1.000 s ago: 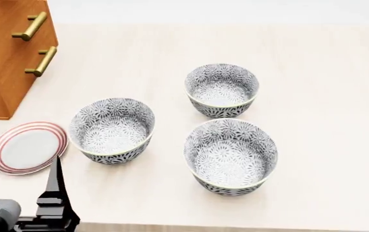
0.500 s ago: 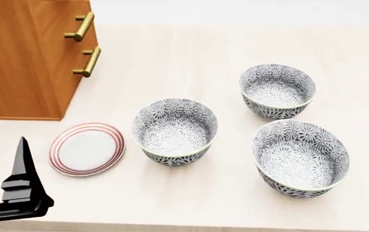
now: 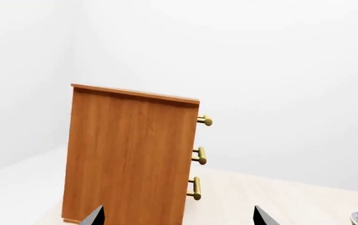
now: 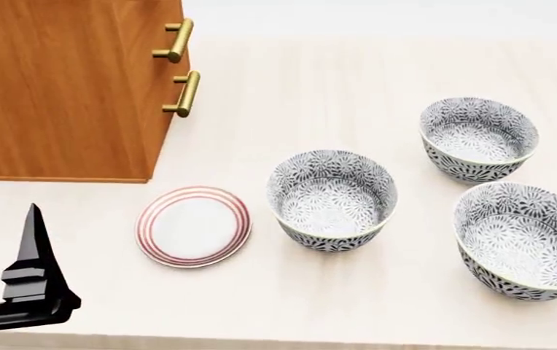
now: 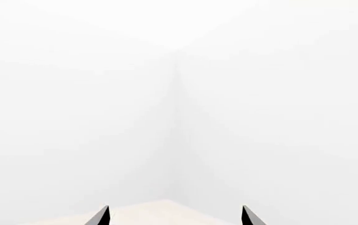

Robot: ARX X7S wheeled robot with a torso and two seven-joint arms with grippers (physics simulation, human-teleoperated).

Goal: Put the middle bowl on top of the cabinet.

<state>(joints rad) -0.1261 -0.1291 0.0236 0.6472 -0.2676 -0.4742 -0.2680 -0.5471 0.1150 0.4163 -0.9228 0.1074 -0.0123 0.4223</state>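
Bowls first: we see three patterned ones on the pale worktop [image 4: 289, 306], all upright with mouths facing up. We take the middle bowl [image 4: 332, 200] to be the one nearest the cabinet [image 4: 65, 87], just beside the red-ringed plate [image 4: 194, 226]. The far bowl [image 4: 480, 138] sits well apart from it; the near bowl [image 4: 523, 239] is cut off at the frame's right edge.

We see the cabinet standing tall at upper left, its brass handles [image 4: 177, 70] facing the bowls and its top out of the head view.

We catch only two tips of our left gripper [image 3: 177, 218], jaws spread wide and holding nothing. Our right gripper [image 5: 174, 216] likewise shows two parted tips, empty, facing bare wall.
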